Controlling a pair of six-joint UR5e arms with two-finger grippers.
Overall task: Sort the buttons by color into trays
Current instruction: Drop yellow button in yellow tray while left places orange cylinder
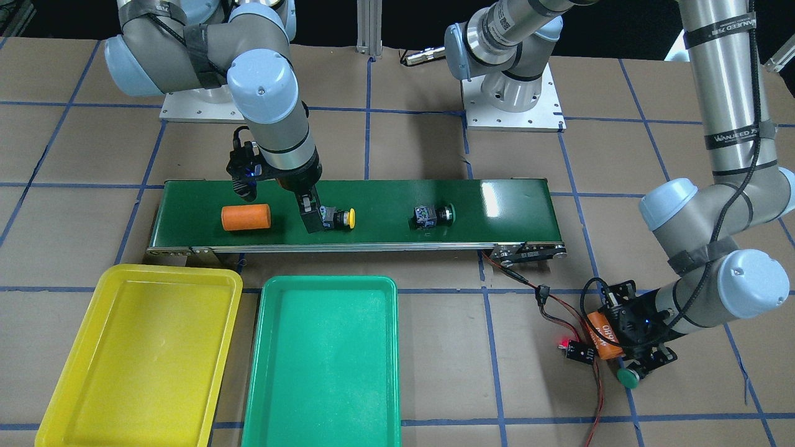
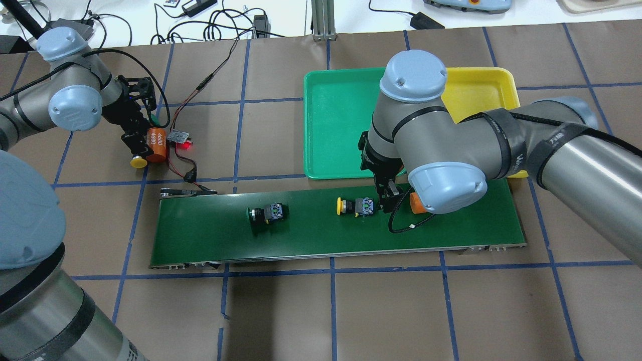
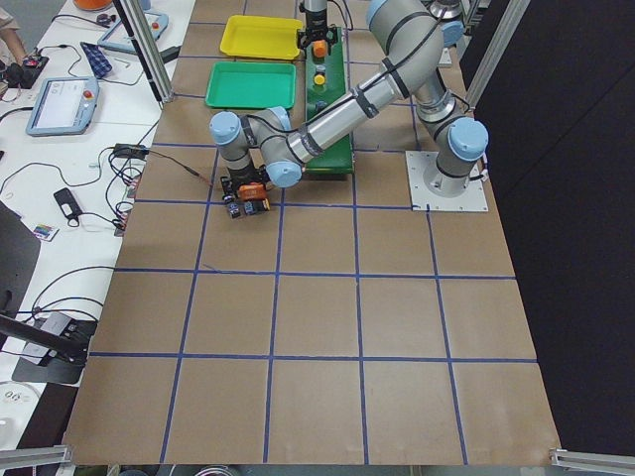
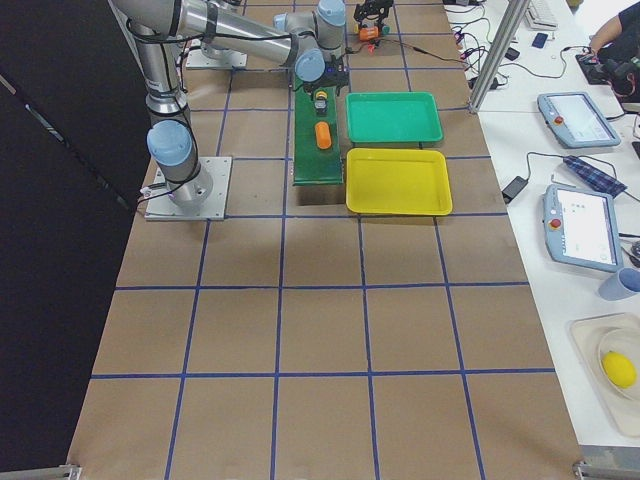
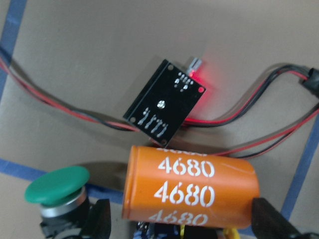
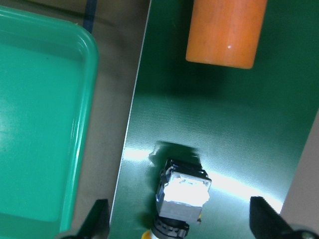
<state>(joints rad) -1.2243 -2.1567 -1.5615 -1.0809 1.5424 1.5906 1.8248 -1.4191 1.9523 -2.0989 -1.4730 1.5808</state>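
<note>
On the conveyor belt [image 1: 385, 205] lie a yellow-capped button [image 1: 338, 218] and a green-capped button [image 1: 435, 215]. My right gripper [image 6: 179, 224] is open and low over the belt, its fingers either side of the yellow-capped button [image 6: 182, 196]. The yellow tray [image 1: 143, 354] and green tray [image 1: 323, 360] sit side by side, both bare. Off the belt's end, my left gripper [image 5: 182, 219] stands open, straddling an orange cylinder [image 5: 192, 186]. A green-capped button [image 5: 57, 186] sits just outside one finger. A yellow-capped button [image 2: 139, 161] lies on its other side.
A plain orange cylinder [image 1: 246, 217] lies on the belt just beside the right gripper. A small black circuit board [image 5: 164, 99] with a red light and red-black wires [image 1: 546, 304] sits beside the left gripper. Both robot bases [image 1: 512, 105] stand beyond the belt.
</note>
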